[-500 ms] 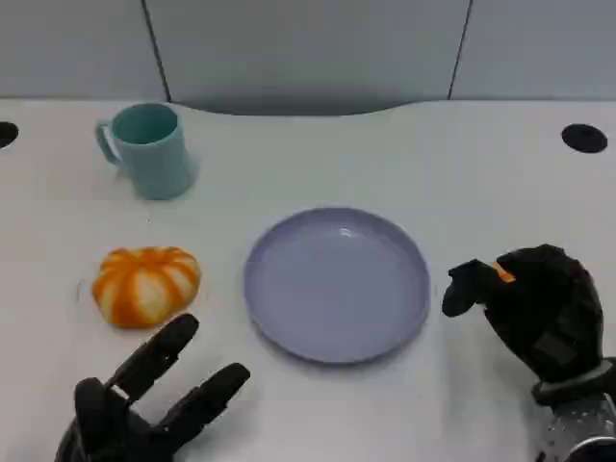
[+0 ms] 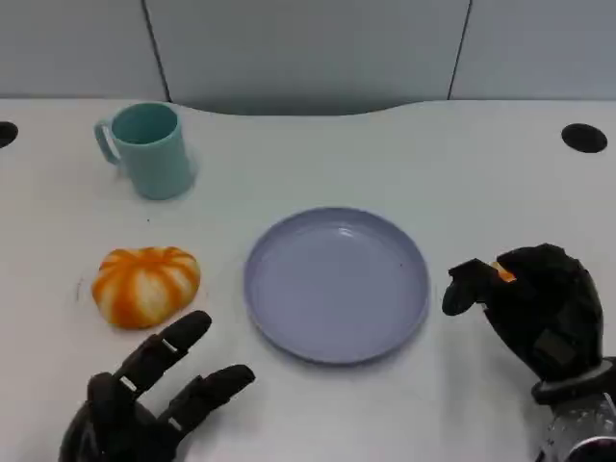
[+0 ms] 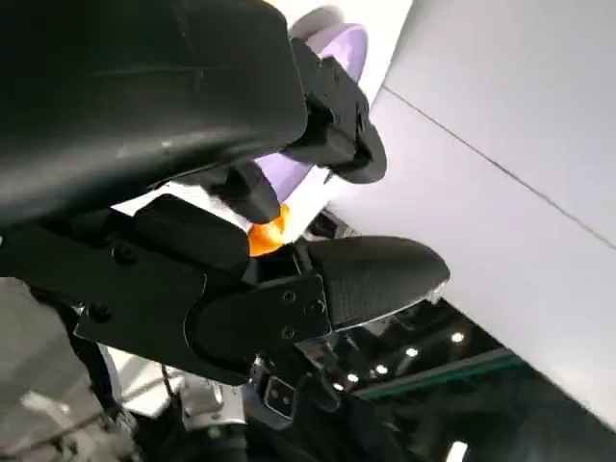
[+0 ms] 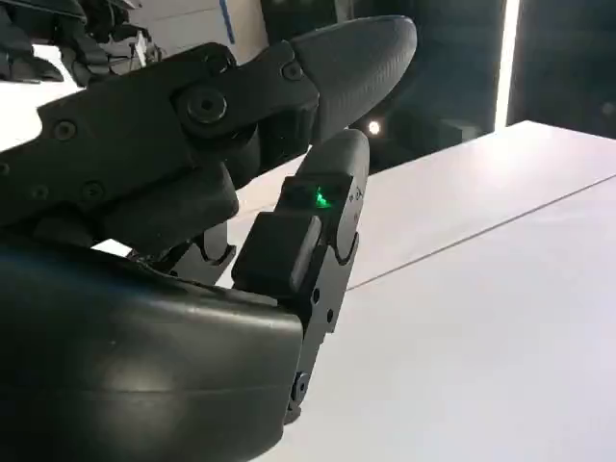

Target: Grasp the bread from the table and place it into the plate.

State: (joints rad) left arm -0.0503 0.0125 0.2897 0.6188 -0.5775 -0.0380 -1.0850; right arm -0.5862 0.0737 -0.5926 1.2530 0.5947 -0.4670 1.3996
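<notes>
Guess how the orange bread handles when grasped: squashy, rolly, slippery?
The bread looks puffy and ribbed, so probably light and compressible. Its flat-bottomed dome shape suggests it won't roll. The left hand, fingers spread, sits just short of it.

I'm seeing the bread (image 2: 145,285) lying on the white table, toward my left side: a round, domed bun, orange with pale cream stripes running down from its top like pumpkin ribs. It's sitting flat and whole, well apart from the plate. The plate (image 2: 336,283) is lying to the right of it, near the middle of the table: a round, shallow, lavender dish with a low raised rim, resting level and holding nothing. In the left wrist view I'm catching a sliver of the plate (image 3: 339,48) and an orange patch by my right hand.
</notes>
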